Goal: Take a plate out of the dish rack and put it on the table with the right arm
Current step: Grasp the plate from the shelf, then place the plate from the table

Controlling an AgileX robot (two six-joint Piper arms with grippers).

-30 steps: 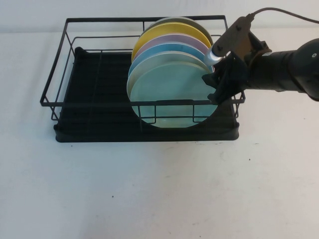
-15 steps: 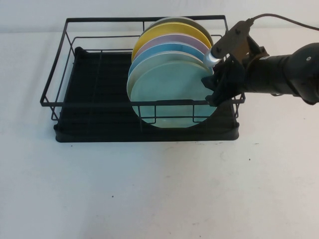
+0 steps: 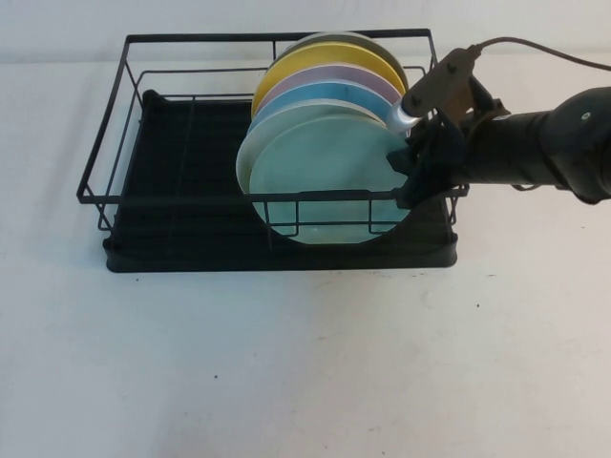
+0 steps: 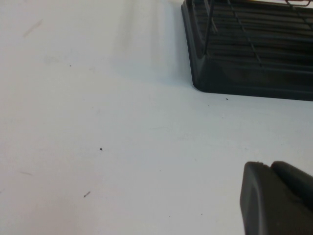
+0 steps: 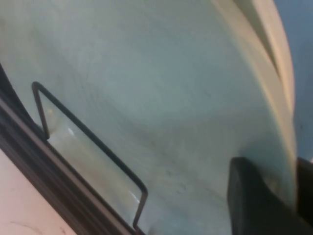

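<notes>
The pale mint-green plate (image 3: 325, 172) stands on edge at the front of a row of plates in the right half of the black wire dish rack (image 3: 181, 153). My right gripper (image 3: 412, 170) reaches in from the right and is closing on the plate's right rim. In the right wrist view one finger (image 5: 254, 196) lies on the plate's face (image 5: 146, 98) and the other sits behind the rim, with the gripper (image 5: 293, 169) across the edge. My left gripper (image 4: 271, 169) is shut and empty, low over the white table (image 4: 98, 122), off the rack's corner (image 4: 254, 73).
Behind the mint plate stand a cream-white plate (image 3: 242, 157), a sky-blue plate (image 3: 325, 93), a lilac one (image 3: 329, 78), a yellow one (image 3: 315, 57) and a grey one (image 3: 334, 38). The rack's front wire rail (image 3: 334, 196) crosses the plate. The white table (image 3: 305, 363) stretches in front.
My right gripper has gone down slightly. The cream-white plate has moved a little to the left in the rack.
</notes>
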